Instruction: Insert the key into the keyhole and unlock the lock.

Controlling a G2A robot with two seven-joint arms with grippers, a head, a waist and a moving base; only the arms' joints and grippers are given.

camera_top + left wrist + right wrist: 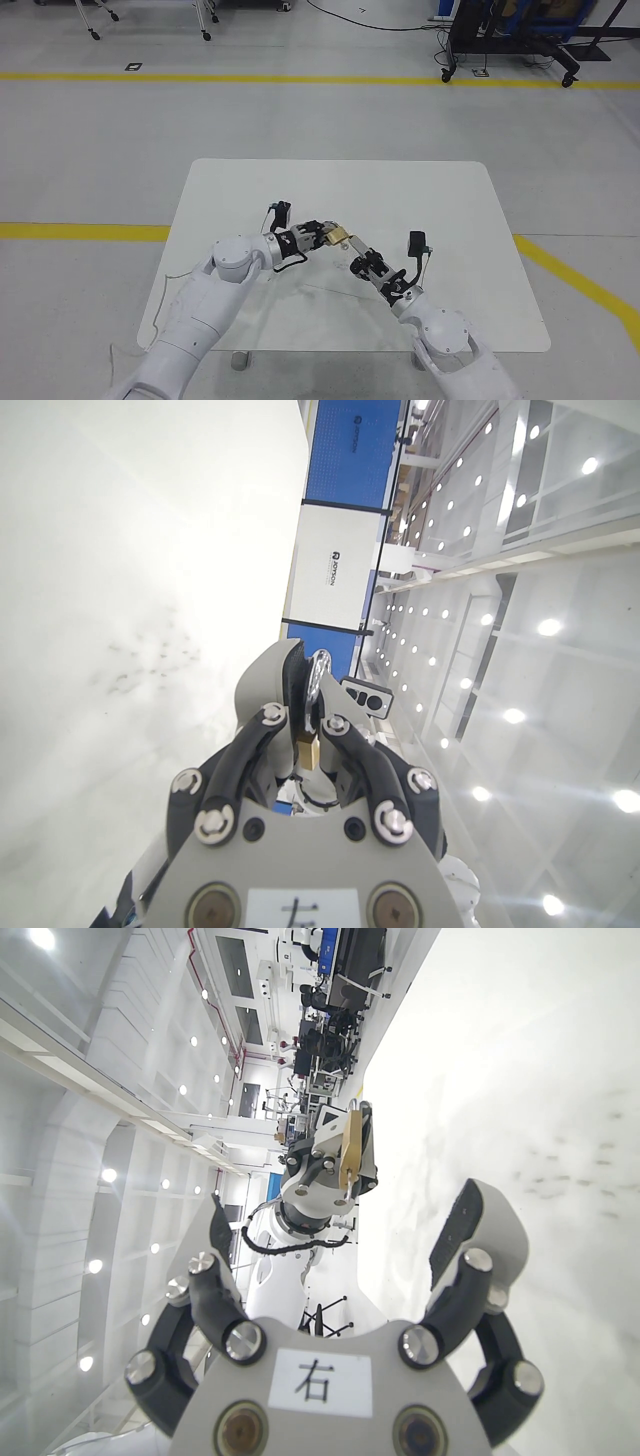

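Clamping lock [351, 1148] — left end effector [307, 674], rolled sideways

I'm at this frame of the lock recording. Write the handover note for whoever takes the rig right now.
Left tool: shut on the padlock, held over the table.
Right tool: open and empty, facing the padlock's keyhole end, just short of it.
Key: a small silver piece, apparently the key, sticks out of that end.
Done: key looks inserted.
Left: grip the key with the right tool and turn it. Whether the shackle has released cannot be told.
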